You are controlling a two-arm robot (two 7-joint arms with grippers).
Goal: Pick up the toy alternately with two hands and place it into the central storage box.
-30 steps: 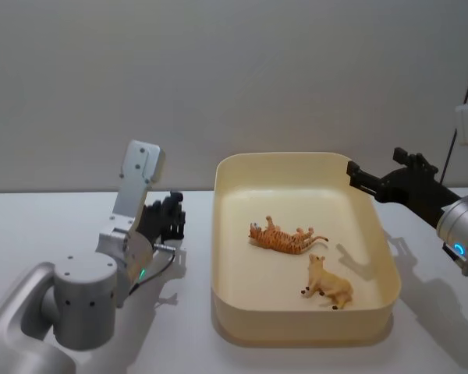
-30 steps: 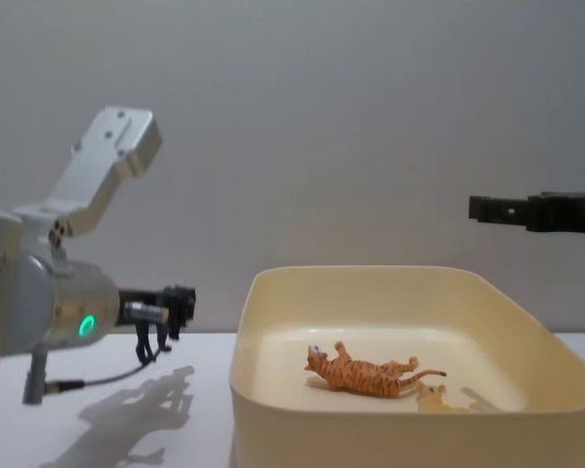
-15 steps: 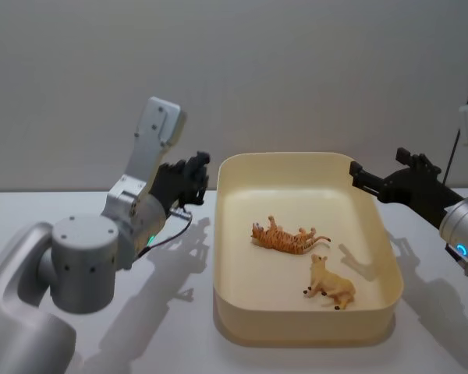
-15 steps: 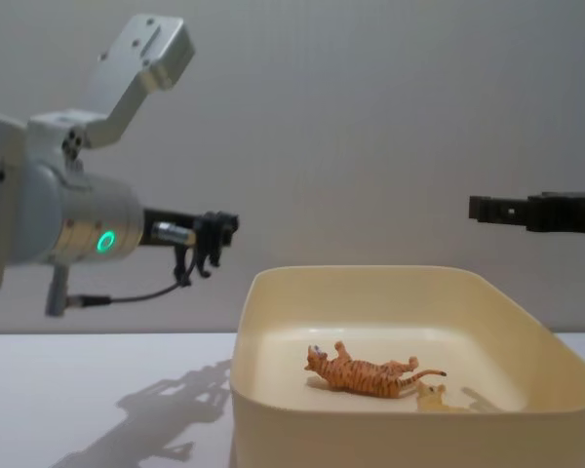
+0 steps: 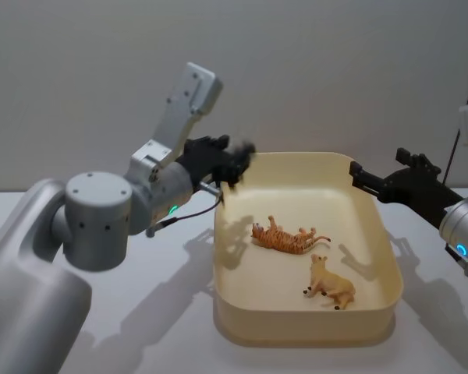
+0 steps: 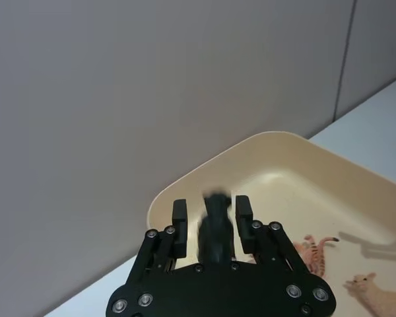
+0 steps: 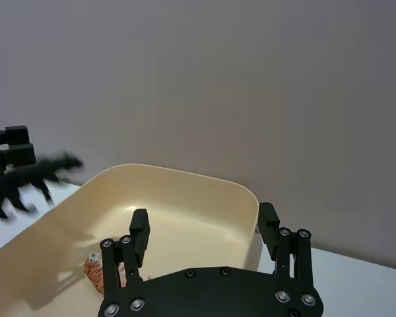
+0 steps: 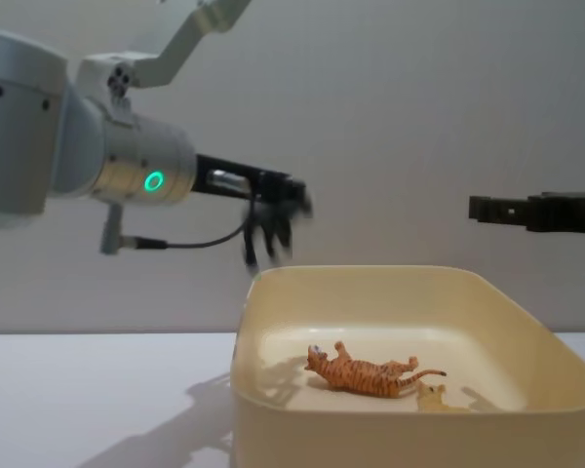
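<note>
My left gripper (image 5: 228, 161) is partly open around a small black toy animal (image 5: 240, 153), holding it in the air over the back left corner of the cream-yellow storage box (image 5: 304, 336). In the left wrist view the black toy (image 6: 216, 228) sits between the two fingers (image 6: 179, 219). From the chest the toy (image 8: 270, 229) hangs just above the box rim (image 8: 400, 439). My right gripper (image 5: 353, 173) hovers open above the box's back right corner, its fingers (image 7: 140, 230) wide apart with nothing between them.
A striped orange tiger toy (image 5: 287, 238) lies on its side in the middle of the box. A tan lion toy (image 5: 330, 287) lies nearer the front right. White table surrounds the box, and a plain grey wall stands behind.
My left arm has risen from low over the table on the left and swung right, carrying the black toy to the box's back left corner. The right arm has stayed still.
</note>
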